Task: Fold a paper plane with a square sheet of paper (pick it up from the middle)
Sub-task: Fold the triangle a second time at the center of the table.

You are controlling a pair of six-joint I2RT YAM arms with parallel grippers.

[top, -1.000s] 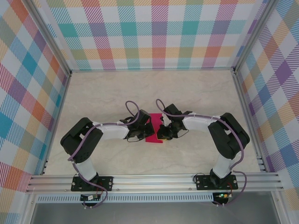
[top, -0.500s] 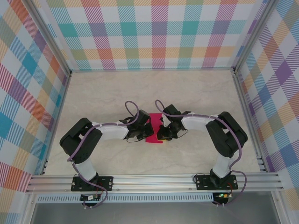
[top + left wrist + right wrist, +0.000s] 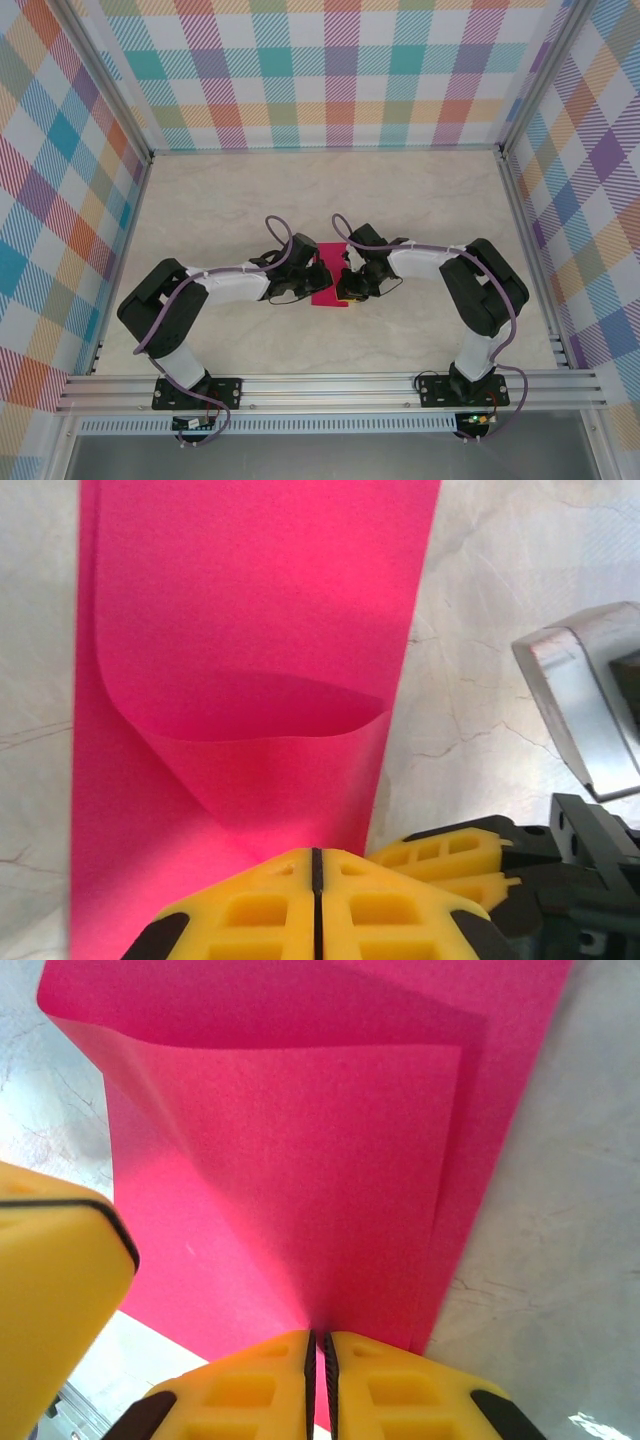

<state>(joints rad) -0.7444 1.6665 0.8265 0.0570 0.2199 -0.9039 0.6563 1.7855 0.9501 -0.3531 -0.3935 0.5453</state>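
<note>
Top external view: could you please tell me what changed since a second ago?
The left arm's elbow swung out leftward, nudging the left pincer slightly left; the right arm's elbow drew slightly left. Left and right pincer stayed shut on the square sheet of paper, which kept its place.

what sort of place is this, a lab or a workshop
Most likely a robot test cell: plaid panels wall in a marble-look table on three sides, an aluminium rail runs along the near edge, and left arm and right arm bolted there handle a pink paper sheet.
</note>
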